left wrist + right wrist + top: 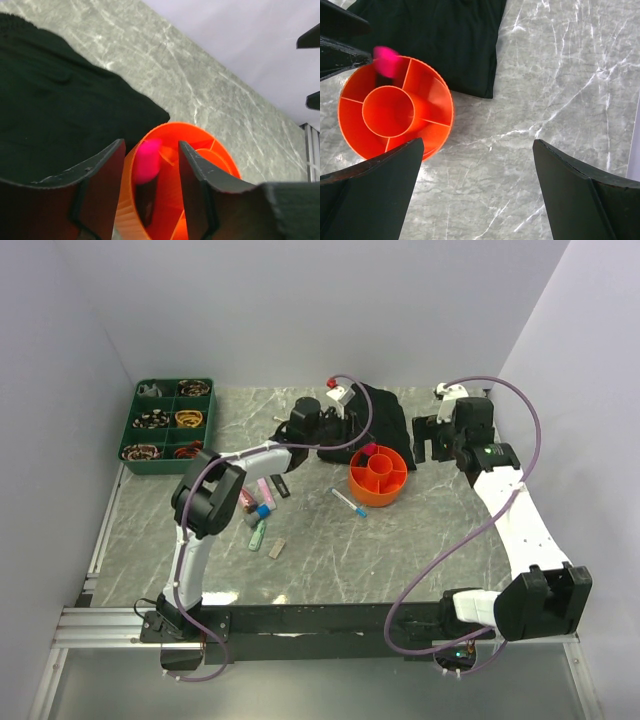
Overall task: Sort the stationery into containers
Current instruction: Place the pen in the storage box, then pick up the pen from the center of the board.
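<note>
Where the grey marble tabletop (570,75) lies open beside the round orange plastic tub (431,90), my right gripper gapes empty; my left gripper (151,145) gapes empty at the tub's back edge.

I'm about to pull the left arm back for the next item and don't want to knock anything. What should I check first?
1. Pink marker in tub: ok, it stands in an outer compartment.
2. Left gripper open: ok.
3. Fingers clear of the marker: cannot tell, it sits close to one.
4. Right gripper open, beside the tub: ok.
5. Everything sorted: not ok, a pen and markers lie loose.
</note>
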You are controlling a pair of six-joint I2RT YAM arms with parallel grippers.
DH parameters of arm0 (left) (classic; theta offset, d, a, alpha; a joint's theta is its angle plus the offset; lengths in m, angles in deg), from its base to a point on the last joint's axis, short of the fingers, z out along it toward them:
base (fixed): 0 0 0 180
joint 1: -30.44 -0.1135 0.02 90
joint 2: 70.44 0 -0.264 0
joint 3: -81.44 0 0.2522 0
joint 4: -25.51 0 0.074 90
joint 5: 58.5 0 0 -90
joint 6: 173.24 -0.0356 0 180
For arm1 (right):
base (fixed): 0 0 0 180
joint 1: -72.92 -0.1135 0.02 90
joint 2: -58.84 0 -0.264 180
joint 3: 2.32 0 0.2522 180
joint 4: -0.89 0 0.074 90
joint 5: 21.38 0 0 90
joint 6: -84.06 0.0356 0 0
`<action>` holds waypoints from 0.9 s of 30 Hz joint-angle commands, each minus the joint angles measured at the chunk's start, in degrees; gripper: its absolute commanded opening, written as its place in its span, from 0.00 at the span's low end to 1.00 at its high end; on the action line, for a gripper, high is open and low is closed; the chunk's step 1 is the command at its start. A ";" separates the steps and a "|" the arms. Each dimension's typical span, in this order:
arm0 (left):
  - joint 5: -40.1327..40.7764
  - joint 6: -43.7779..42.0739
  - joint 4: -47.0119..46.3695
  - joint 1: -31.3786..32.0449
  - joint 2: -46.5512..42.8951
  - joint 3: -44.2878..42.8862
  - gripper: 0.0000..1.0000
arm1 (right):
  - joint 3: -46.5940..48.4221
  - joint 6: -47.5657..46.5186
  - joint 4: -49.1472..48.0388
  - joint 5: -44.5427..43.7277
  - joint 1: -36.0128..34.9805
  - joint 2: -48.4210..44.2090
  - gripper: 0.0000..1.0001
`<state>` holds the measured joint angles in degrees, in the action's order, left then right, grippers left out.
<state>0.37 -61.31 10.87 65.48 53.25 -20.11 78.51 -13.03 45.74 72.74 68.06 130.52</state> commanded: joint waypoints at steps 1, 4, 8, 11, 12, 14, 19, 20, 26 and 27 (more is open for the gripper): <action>-2.78 -3.12 3.43 -1.38 -5.30 -3.78 0.54 | 2.28 0.41 -2.00 0.98 0.29 1.53 0.98; -4.55 -4.00 8.96 -2.70 -9.17 -6.76 0.55 | 3.59 0.59 -2.18 1.59 0.29 2.94 0.98; 2.37 -8.56 28.96 -6.39 -12.60 -15.81 0.62 | 6.14 1.11 -1.91 3.61 0.38 4.60 0.99; 15.01 -13.31 50.41 -10.08 -9.38 -25.30 0.67 | 6.85 2.34 -1.91 5.28 0.29 6.36 0.98; 18.01 -13.32 61.25 -11.13 -7.79 -28.11 0.66 | 7.02 3.48 -1.82 5.55 0.29 7.41 0.98; 22.87 -11.49 69.07 -14.38 -4.69 -33.33 0.65 | 7.64 4.45 -0.86 7.21 0.29 8.21 0.98; 23.13 -4.54 70.83 -18.52 -13.38 -14.29 0.60 | 8.70 5.25 1.60 10.03 0.03 8.83 0.98; 23.40 -3.75 71.20 -18.61 -14.27 -11.99 0.59 | 8.52 5.42 1.69 10.29 0.03 8.65 0.98; 22.35 2.40 71.82 -18.44 -16.91 -0.64 0.53 | 6.06 6.92 0.38 11.00 0.03 7.42 0.98; 22.87 2.85 71.91 -18.52 -16.65 -0.02 0.53 | 5.71 7.00 0.29 11.17 0.03 7.33 0.98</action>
<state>22.53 -63.02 80.52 45.94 40.03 -21.20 84.28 -7.51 47.14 82.30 68.06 139.66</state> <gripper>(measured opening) 0.539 0.983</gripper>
